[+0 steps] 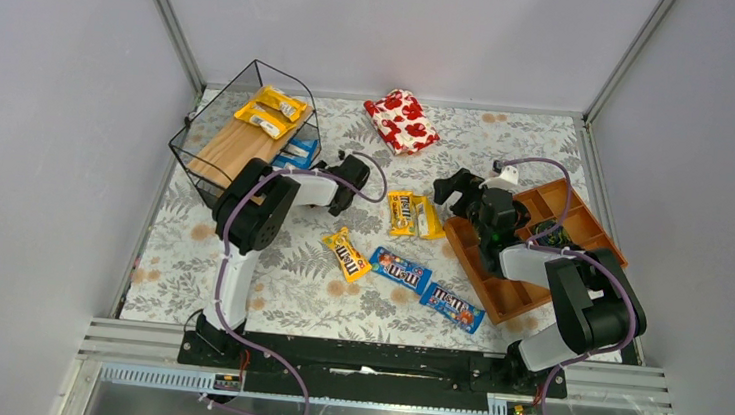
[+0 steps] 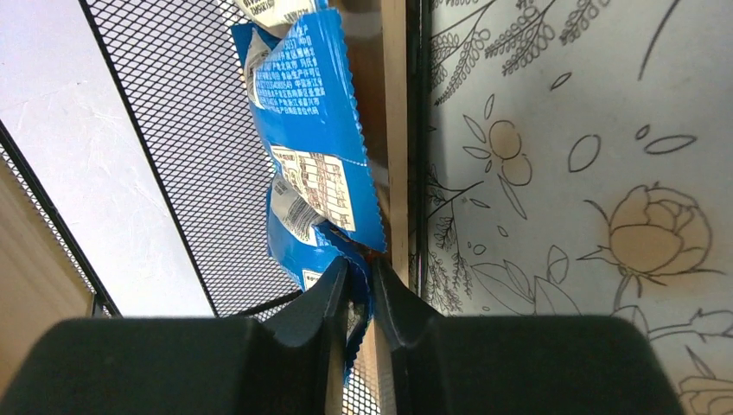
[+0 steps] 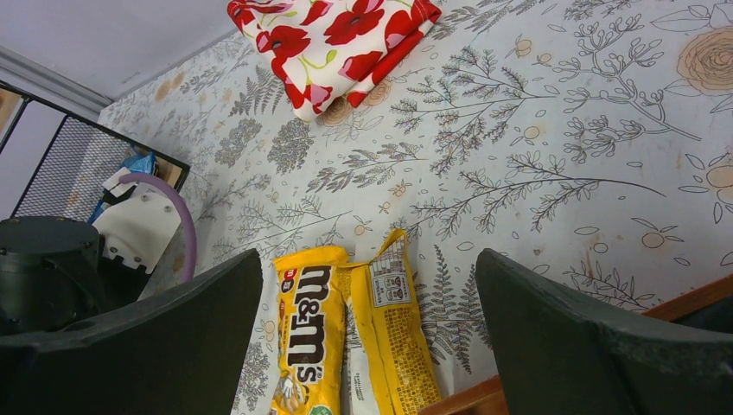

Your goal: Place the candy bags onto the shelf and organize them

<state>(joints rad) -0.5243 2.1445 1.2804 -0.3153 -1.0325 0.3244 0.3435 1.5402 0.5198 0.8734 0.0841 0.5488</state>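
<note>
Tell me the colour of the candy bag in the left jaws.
Blue candy bag with white labels; left wrist view shows it best.

The candy bags (image 1: 400,270) are glossy plastic; the shelf (image 1: 228,151) is black wire mesh and pale wood; the floral pouch (image 1: 402,120) looks cloth.

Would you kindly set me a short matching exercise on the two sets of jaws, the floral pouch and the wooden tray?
1 left jaws
2 right jaws
3 floral pouch
4 wooden tray

a open over two yellow bags
b at the table far edge
c shut on a blue bag
d on the table's right side

Pairs: 1-c, 2-a, 3-b, 4-d
</note>
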